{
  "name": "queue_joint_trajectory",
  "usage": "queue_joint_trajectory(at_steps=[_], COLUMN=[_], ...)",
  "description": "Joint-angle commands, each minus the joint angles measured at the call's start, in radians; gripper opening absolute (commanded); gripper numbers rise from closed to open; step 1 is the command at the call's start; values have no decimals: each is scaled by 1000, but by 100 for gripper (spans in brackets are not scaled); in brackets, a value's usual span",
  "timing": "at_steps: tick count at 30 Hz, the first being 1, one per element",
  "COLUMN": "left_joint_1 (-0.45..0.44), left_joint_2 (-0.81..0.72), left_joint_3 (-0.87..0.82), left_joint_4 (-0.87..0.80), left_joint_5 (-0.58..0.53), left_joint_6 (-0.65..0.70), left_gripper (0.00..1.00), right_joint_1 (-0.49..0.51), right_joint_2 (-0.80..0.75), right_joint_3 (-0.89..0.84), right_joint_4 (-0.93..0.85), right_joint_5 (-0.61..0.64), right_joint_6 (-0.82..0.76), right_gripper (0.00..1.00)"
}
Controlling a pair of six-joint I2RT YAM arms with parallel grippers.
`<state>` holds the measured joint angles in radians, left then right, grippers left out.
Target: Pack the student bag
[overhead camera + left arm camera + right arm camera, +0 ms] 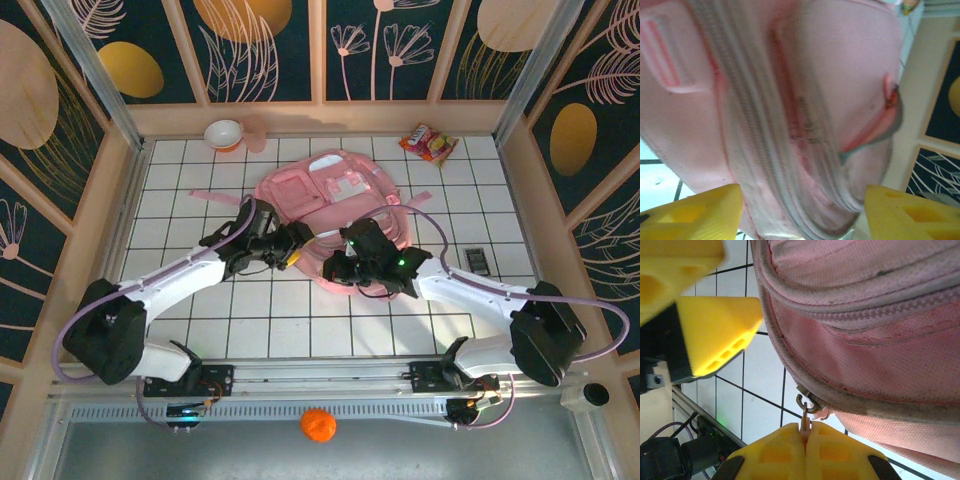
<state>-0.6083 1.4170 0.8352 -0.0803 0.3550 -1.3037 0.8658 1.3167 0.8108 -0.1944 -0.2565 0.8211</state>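
Zipper pull (804, 419) of student bag (880, 340) in clamped right end effector (806, 436); left end effector (800, 215) parted alongside.

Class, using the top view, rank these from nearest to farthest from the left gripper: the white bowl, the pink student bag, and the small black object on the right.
1. student bag, middle of the table, right at the left gripper.
2. bowl, far left corner.
3. black object, right side, past the right arm.
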Motion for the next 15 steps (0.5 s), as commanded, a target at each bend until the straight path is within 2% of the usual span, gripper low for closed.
queue_joint_trajectory(at_steps=[1,3,5,7,8,11,15], left_joint_1=[-6,-6,-5,-6,-6,35,117], left_joint_2=[39,48,56,69,81,116,94], left_joint_3=[-31,-55,-53,-19,11,71,92], left_joint_4=[30,71,71,11,-53,-230,-285], left_joint_5=[16,13,5,-27,-61,-120,-127], left_joint_6=[-147,-173,-156,-71,19,168,306], left_gripper=[57,47,29,10,1,0,0], right_joint_1=[21,22,20,12,1,-43,-137], right_joint_2=[13,12,9,6,3,-19,-66], right_joint_3=[28,28,32,47,55,55,27], right_joint_4=[45,49,35,-20,-62,-175,-277], right_joint_5=[-33,-42,-50,-48,-45,-43,-64], right_joint_6=[-16,-20,-34,-67,-88,-140,-214], right_gripper=[0,0,0,0,0,0,0])
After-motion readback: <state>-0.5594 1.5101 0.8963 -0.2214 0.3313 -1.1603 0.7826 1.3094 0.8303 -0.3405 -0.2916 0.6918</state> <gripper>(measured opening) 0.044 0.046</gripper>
